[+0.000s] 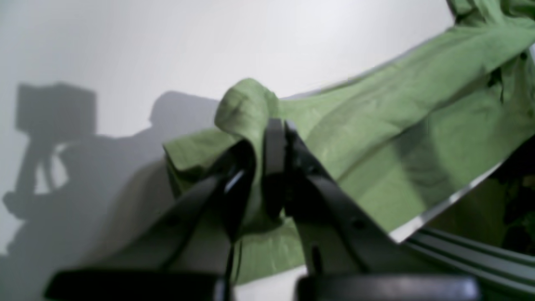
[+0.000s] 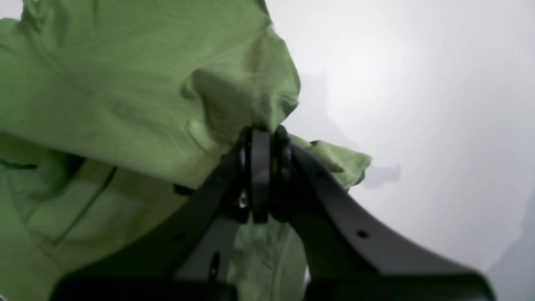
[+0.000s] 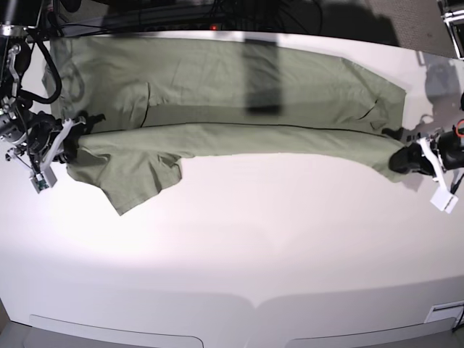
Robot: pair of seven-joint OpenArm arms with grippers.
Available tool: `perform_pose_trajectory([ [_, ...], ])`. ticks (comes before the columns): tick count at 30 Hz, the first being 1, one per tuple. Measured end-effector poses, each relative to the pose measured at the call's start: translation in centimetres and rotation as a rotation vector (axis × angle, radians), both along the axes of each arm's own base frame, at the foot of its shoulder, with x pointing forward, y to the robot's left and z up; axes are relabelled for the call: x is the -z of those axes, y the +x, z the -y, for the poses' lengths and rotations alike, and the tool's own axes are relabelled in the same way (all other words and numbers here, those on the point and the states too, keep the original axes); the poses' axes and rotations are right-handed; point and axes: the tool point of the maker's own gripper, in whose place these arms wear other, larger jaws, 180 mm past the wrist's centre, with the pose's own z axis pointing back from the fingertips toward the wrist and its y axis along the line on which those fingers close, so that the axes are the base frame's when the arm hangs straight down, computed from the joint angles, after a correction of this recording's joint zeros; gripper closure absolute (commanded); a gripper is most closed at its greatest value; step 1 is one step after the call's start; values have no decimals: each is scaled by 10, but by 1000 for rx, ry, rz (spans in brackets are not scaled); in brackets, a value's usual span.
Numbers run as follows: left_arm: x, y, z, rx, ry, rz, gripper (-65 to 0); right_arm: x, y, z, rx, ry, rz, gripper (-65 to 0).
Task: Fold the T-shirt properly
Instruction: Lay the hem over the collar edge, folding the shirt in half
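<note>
Left wrist view – gripper: the left gripper [image 1: 273,167] has its dark fingers pressed together on a bunched corner of the T-shirt [image 1: 397,138], a knob of green cloth poking up above the tips.
Left wrist view – cloth: from the pinch the fabric runs off toward the upper right as a taut, creased band over the white table [image 1: 167,46]; part of it lies near the table edge.
Right wrist view – gripper: the right gripper [image 2: 261,175] is likewise clamped, its fingers pinching a gathered fold at the garment's edge.
Right wrist view – cloth: the T-shirt [image 2: 125,83] fills the left of the view, rumpled, with a small flap sticking out to the right of the pinch.
Base view – place: the T-shirt [image 3: 217,87] lies stretched lengthwise across the far half of the table [image 3: 239,254], a long fold line running between the two arms and one sleeve spilling toward the near side at this view's left.
Base view – arms: the right gripper [image 3: 72,138] holds one end, the left gripper [image 3: 406,156] the other, well apart.
Handling: the cloth looks light, limp and wrinkle-prone; it probably sags wherever unsupported, so holds belong at corners or hems, with several layers pinched and even tension between both ends.
</note>
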Motion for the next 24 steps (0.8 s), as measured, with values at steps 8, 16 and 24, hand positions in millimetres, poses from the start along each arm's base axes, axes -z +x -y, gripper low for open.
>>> perform_pose_trajectory([
  [8, 14, -17, 0, -6, -6, -42, 0, 1, -14, -6, -26, -25, -29, 0],
  [16, 27, -35, 0, -27, -14, -95, 0, 18, -46, -2, -16, -31, -102, 0],
  [24, 37, -49, 0, -35, -21, -124, 0, 16, -61, 20, 49, -49, -114, 0],
])
